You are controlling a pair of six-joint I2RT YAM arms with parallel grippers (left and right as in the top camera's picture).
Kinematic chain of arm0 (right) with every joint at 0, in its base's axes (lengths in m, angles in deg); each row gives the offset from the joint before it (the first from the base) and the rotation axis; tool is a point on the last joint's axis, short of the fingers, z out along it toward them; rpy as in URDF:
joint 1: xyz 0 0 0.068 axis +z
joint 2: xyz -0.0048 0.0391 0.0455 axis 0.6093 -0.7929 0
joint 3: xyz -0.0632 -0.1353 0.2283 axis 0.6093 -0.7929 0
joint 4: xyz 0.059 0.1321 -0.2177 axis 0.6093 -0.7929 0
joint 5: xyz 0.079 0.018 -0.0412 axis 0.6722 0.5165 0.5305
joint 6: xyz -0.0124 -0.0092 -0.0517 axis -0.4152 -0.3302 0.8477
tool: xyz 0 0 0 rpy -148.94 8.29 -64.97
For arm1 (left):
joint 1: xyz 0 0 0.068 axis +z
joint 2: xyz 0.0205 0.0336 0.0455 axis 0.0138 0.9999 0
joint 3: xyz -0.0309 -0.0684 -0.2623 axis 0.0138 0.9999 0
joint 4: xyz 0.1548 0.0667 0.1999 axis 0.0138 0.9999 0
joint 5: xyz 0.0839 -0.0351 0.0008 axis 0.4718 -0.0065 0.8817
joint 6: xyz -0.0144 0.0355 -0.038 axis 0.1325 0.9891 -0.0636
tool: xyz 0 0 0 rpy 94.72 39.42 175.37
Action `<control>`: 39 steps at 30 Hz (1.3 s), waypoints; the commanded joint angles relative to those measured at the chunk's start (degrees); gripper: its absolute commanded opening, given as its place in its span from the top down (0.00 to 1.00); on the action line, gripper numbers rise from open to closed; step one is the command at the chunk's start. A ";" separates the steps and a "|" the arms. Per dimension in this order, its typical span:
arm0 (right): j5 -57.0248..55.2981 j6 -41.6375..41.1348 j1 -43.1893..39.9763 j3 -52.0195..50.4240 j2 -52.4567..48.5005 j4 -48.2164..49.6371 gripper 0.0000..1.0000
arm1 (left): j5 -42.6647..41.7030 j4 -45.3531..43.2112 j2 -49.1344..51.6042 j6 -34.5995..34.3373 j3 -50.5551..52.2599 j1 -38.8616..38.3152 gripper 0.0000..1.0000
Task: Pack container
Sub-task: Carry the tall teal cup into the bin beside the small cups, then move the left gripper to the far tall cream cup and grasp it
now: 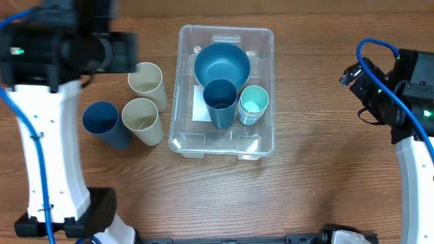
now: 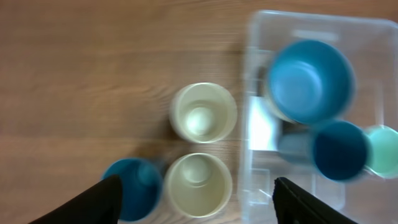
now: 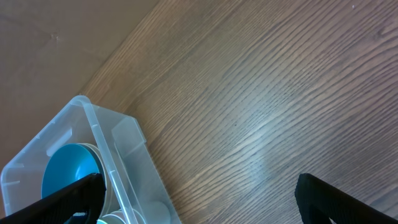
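Left end effector [image 2: 196,182] hangs over the loose cups, its fingers spread wide and nothing between them.

The container [image 1: 220,144] stands open in the middle of the surface [image 1: 325,183]. Inside are a bowl [image 1: 222,64] at the far end, a blue cup [image 1: 220,95] just before it, and mint cups [image 1: 254,103] just right of that cup. The near strip of the base is bare.

Left of the container stand a far cream cup [image 1: 146,76], a near cream cup [image 1: 140,115] and a loose blue cup [image 1: 102,119]. All are upright and very near each other; whether they touch I cannot tell.

I judge the step in hand is to take one of these. The near cream cup sits about under the fingers, so it is the natural choice. One finger inside its rim and one outside is safer, because a grip around the whole cup may push the loose blue cup. It is better to lift straight up first, then lower into the bare strip.

The right end effector [image 3: 198,182], also wide and empty, is well apart to the right.
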 commanded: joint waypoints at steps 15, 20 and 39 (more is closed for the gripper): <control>-0.07 -0.24 -0.11 0.66 -0.07 0.33 0.00 | -10.36 -0.83 23.43 2.80 8.00 8.39 0.45; -0.07 -0.24 -0.11 0.66 -0.07 0.33 0.00 | -10.34 -2.36 24.24 3.04 8.07 8.02 0.62; -0.07 -0.24 -0.11 0.66 -0.07 0.33 0.00 | -6.82 -5.40 27.45 4.26 8.52 4.50 0.96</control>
